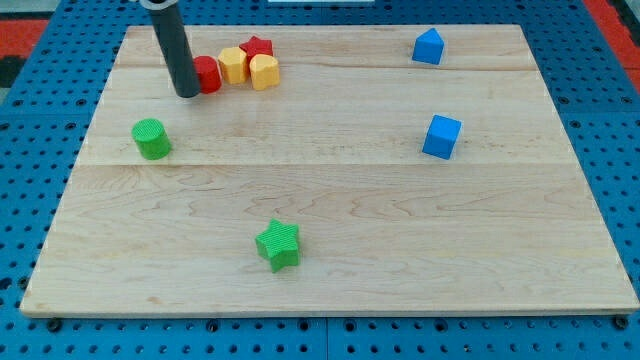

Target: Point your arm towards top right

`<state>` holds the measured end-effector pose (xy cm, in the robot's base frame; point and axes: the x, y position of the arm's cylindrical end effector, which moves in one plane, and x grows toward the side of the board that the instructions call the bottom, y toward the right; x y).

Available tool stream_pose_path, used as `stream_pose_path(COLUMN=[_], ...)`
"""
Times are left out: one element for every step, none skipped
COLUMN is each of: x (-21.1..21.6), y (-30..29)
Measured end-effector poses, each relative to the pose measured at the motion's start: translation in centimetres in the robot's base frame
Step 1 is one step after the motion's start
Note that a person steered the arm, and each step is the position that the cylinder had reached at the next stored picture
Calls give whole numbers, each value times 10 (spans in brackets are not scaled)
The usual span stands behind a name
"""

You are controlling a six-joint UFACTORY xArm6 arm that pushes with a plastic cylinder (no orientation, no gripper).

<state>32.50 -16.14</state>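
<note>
My tip (187,93) rests on the wooden board (330,210) at the view's upper left, touching the left side of a red cylinder (208,74). Right of that sit a yellow hexagonal block (233,64), a red star (258,47) and a second yellow block (264,72), all clustered together. A blue block (428,46) lies at the view's top right. A blue cube (442,136) lies at the right middle. A green cylinder (152,138) lies at the left, below my tip. A green star (278,245) lies near the bottom centre.
The board lies on a blue perforated table (600,110). A red area (610,12) shows at the view's top right corner.
</note>
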Motion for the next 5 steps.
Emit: stream_pose_path(x=[0, 23, 13, -14, -40], y=[21, 80, 170, 278, 373])
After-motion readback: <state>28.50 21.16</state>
